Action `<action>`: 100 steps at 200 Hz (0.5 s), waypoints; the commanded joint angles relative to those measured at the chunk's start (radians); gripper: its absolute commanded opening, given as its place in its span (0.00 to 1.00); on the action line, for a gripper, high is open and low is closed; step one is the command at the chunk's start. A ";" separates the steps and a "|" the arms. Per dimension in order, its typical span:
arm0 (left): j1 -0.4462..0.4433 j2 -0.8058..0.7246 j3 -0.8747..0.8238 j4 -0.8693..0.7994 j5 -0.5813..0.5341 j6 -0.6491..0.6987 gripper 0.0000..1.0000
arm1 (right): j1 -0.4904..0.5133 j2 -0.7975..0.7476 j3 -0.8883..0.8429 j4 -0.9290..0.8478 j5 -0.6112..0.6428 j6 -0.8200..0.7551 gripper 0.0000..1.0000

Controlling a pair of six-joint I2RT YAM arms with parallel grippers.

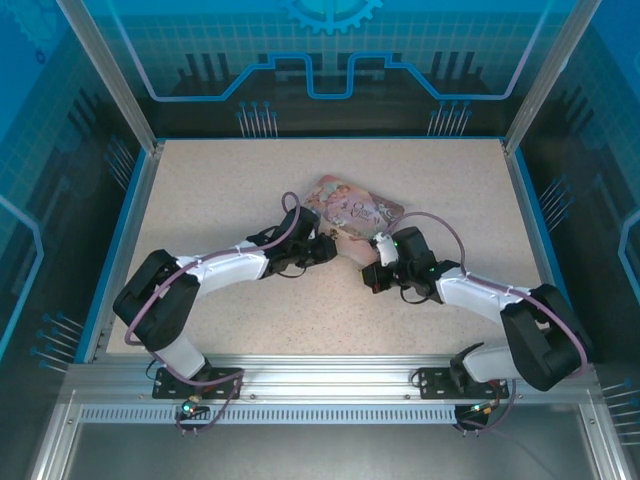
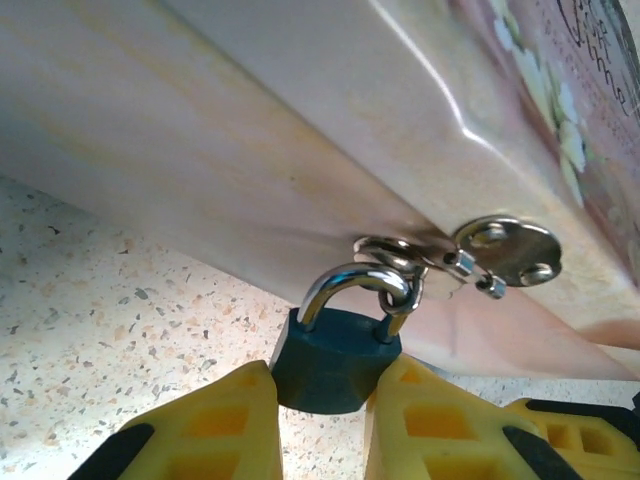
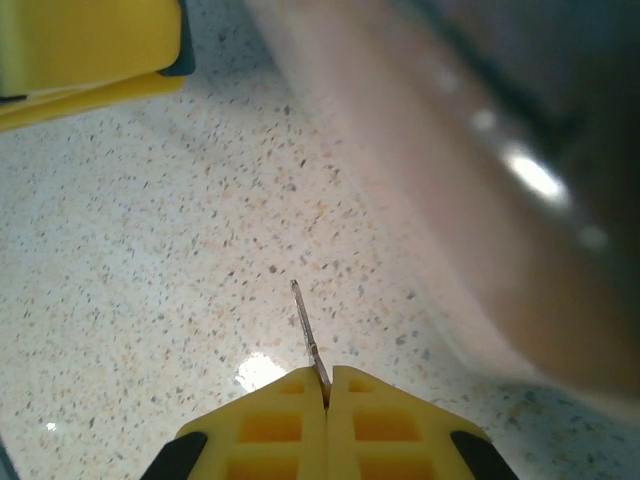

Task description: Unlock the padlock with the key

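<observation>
- Two arms reach inward over the speckled table (image 1: 250,180) and meet at the near edge of the pink tin (image 1: 355,205), which lies around the middle of the surface.
- In the top view the left gripper (image 1: 320,248) sits just beside the tin's near-left corner, and the right gripper (image 1: 376,248) is near its near-right edge.
- The left gripper (image 2: 322,400) is clenched on the padlock (image 2: 335,355): the teal body sits pinched between the two yellow fingers (image 2: 220,420), bottom end toward the wrist.
- The padlock's silver shackle (image 2: 345,282) is closed and threaded through the metal loops of the hasp (image 2: 510,250) on the tin's side wall (image 2: 300,120), so the lock hangs against the tin, just above the table (image 2: 100,320).
- The right gripper (image 3: 327,385) is pressed shut on the key (image 3: 305,325); its thin dark blade sticks out from between the yellow fingertips and tilts slightly left.
- The key tip is over bare table (image 3: 150,250), apart from the blurred tin wall (image 3: 480,200) on the right.
- A yellow finger of the left gripper (image 3: 80,50) shows at the upper left of the right wrist view, well apart from the key.
</observation>
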 commanded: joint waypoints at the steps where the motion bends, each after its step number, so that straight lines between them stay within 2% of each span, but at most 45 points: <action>1: -0.006 -0.029 0.027 0.056 0.006 -0.026 0.15 | -0.001 -0.036 0.011 0.046 0.035 -0.005 0.00; 52: -0.007 -0.032 0.007 0.137 0.021 -0.099 0.13 | 0.004 -0.092 0.011 -0.039 0.008 -0.068 0.00; 100: -0.012 -0.033 -0.011 0.212 0.041 -0.190 0.10 | 0.085 -0.107 0.008 -0.024 0.069 -0.083 0.00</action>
